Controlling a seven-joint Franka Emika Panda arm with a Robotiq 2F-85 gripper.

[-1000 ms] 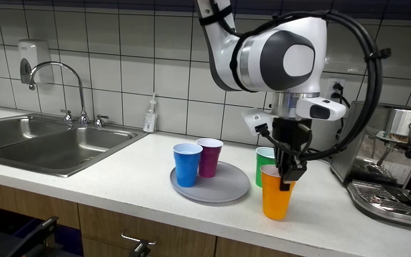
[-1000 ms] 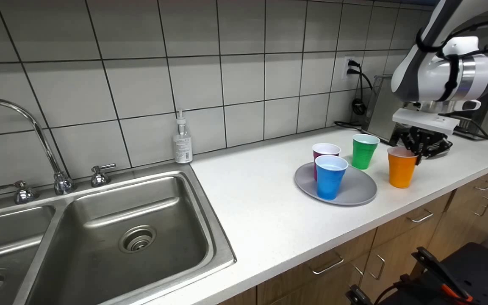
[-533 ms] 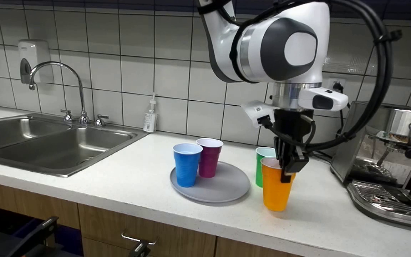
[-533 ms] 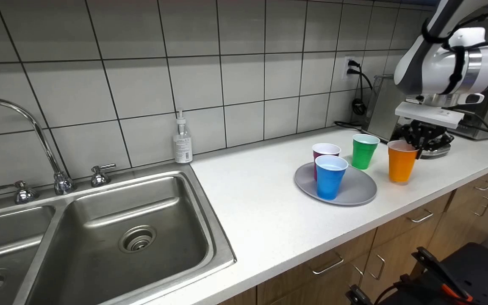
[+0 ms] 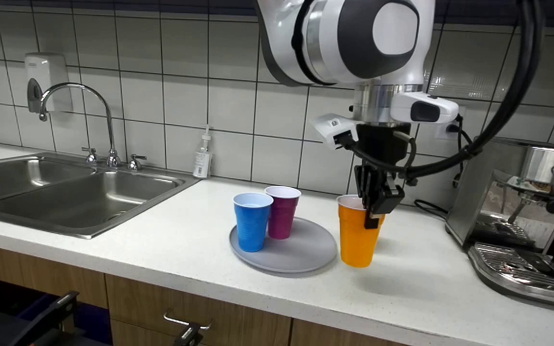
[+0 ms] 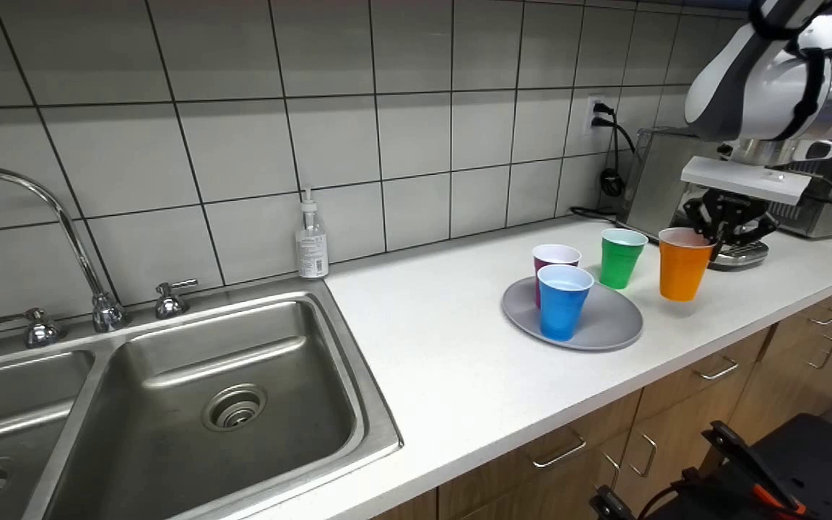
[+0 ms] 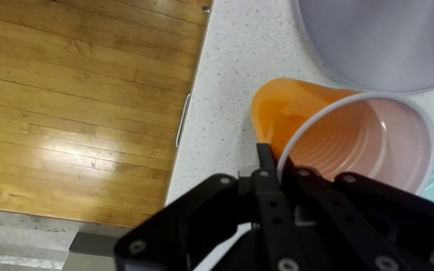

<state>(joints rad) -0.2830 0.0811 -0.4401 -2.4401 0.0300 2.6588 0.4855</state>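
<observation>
Your gripper (image 7: 277,162) is squeezing the side of the orange cup (image 5: 356,242), with one finger (image 7: 265,156) outside it and the other inside. You have the cup up in the air, a little above the white counter (image 5: 185,226), with its open end on top. It is near the gray plate (image 5: 301,254). On that plate sit the blue cup (image 5: 252,226) and the purple cup (image 5: 283,218). The green cup (image 6: 620,261) stands on the counter, closer to the wall (image 6: 409,130). The coffee machine (image 5: 479,192) stands well apart from the plate.
</observation>
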